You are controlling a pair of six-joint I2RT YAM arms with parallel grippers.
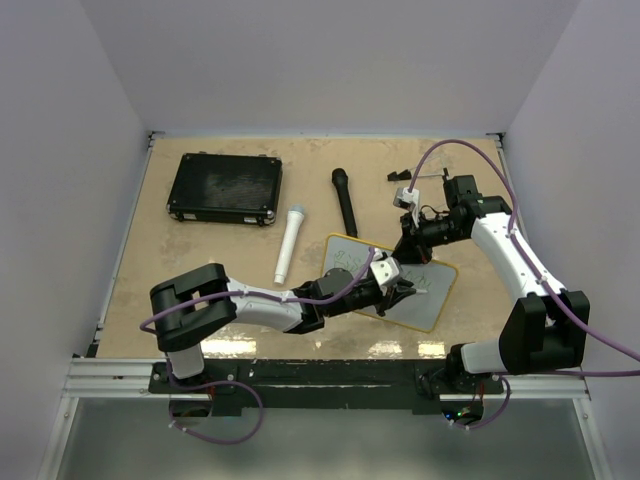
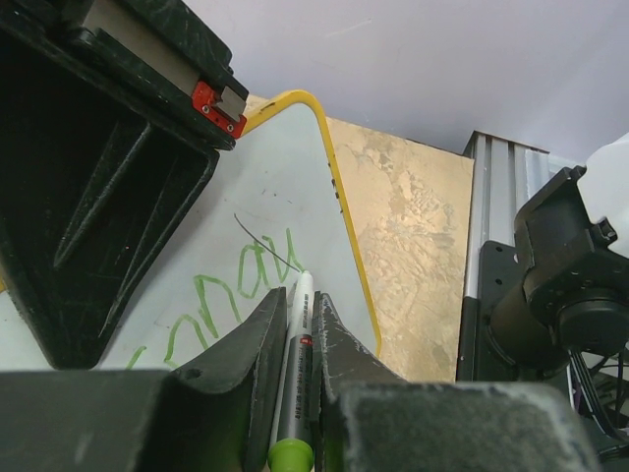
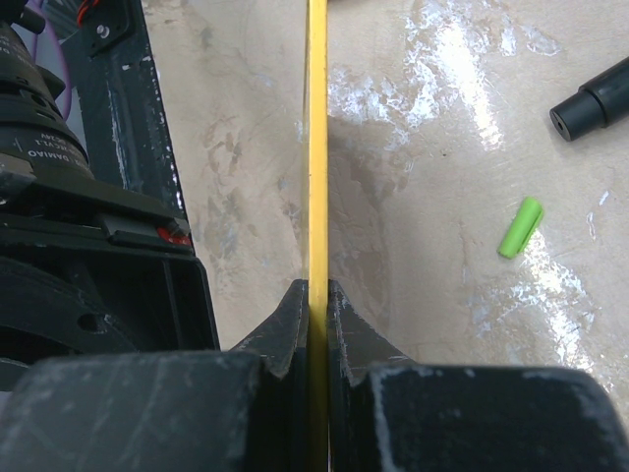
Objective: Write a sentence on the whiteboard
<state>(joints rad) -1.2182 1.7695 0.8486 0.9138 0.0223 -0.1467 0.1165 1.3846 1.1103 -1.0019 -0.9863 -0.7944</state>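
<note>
**Both claws clamped: marker at the board, rim pinched**

From above, I am seeing the whiteboard [image 1: 432,300] held up off the desk [image 1: 150,260], near and right of centre, with my left claw [image 1: 400,292] over it and my right claw [image 1: 408,246] at its far edge. On the left wrist camera, the left claw is gripping a marker [image 2: 295,354] tightly, its tip against the board beside the green sentence [image 2: 231,295]. On the right wrist camera, the right claw is pinching the whiteboard's yellow edge, and a green cap [image 3: 520,227] is lying on the desk to its right.
</note>
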